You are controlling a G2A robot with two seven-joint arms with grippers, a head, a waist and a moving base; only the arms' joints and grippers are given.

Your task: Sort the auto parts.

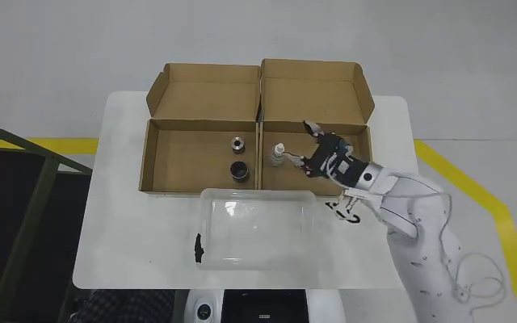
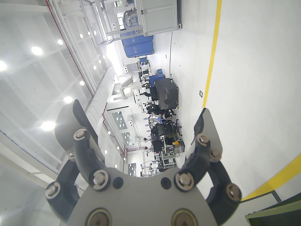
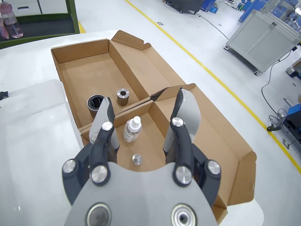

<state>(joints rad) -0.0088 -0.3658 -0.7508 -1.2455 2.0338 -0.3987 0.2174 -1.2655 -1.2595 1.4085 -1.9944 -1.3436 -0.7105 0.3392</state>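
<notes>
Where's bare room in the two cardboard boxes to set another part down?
The box holding the silver cylinder and dark bearing is bare from them to its outer wall. The other box is crowded: bottle, small knob, right end effector open above.

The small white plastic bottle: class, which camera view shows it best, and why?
The right wrist view: the small white plastic bottle stands close and clear beyond the open right gripper. The top view shows it tiny, inside the brown cardboard box. The left wrist view faces the factory hall.
</notes>
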